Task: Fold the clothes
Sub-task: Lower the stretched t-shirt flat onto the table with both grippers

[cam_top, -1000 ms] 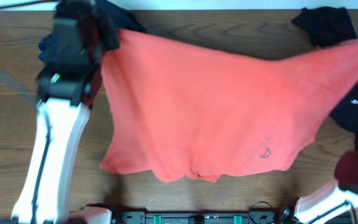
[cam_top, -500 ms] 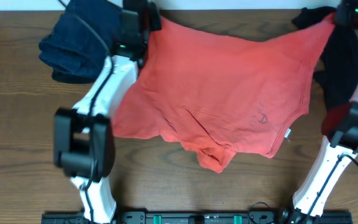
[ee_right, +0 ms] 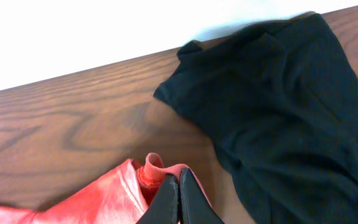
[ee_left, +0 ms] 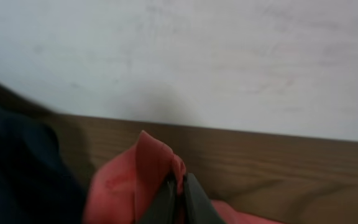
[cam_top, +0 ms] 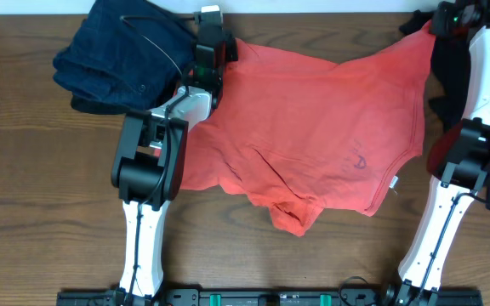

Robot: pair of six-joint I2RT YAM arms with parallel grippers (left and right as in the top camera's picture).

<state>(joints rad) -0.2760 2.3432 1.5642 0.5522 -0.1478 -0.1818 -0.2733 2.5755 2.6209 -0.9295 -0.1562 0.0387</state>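
Against half a second ago, the coral-red short-sleeved cotton T-shirt (cam_top: 313, 127) lies much as it did, rumpled across the middle of the brown wooden table (cam_top: 24, 187); the left arm (cam_top: 147, 161) has folded in closer to it; the wrist views show each pinch; the left gripper (ee_left: 178, 190) is clamped on a red fold beside the dark navy denim garment (cam_top: 117, 55); the right gripper (ee_right: 179, 196) is clenched on a red hem corner near the black cloth shirt (ee_right: 284, 106).

T-shirt (cam_top: 313, 127) across the table's (cam_top: 24, 212) middle — denim garment (cam_top: 113, 59) at far left, second shirt (ee_right: 291, 112) at far right.
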